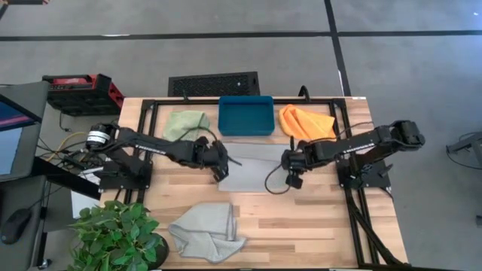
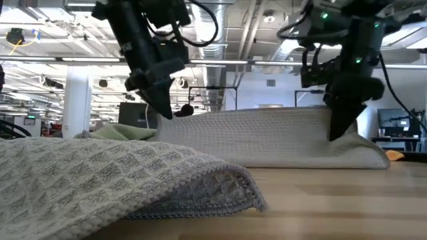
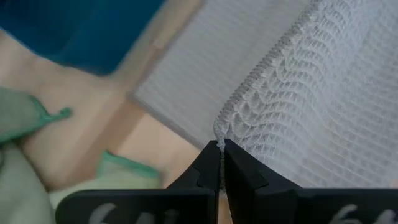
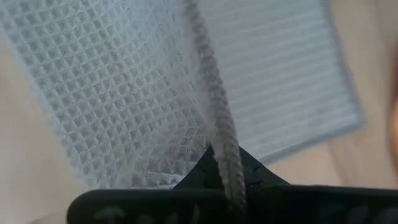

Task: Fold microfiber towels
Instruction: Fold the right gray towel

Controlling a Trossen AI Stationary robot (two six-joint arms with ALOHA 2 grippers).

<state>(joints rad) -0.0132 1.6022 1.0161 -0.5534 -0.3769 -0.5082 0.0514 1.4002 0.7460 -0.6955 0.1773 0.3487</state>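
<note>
A pale grey microfiber towel (image 1: 252, 175) lies in the middle of the table, partly lifted; in the low view it (image 2: 267, 137) stands as a sheet between both grippers. My left gripper (image 1: 223, 172) is shut on its left end and my right gripper (image 1: 288, 164) on its right end. A second grey towel (image 1: 205, 232) lies crumpled near the front edge. A light green towel (image 1: 187, 124) and an orange towel (image 1: 305, 122) lie at the far side. My left gripper pinches the towel's hemmed corner (image 3: 219, 138) between its two fingers, slanting down from the table's left. The cloth spreads away from the fingers, and its lower part lies on the table. My right gripper pinches the towel's hemmed edge (image 4: 219, 144) at the other end of the raised side, pointing steeply down. The edge between the two grippers (image 2: 253, 112) runs nearly straight above the table, and the cloth below it rests on the tabletop.
A teal tray (image 1: 246, 114) stands at the far edge between the green and orange towels. A potted plant (image 1: 117, 229) sits at the near left corner. Bare wood (image 1: 316, 226) shows at the near right.
</note>
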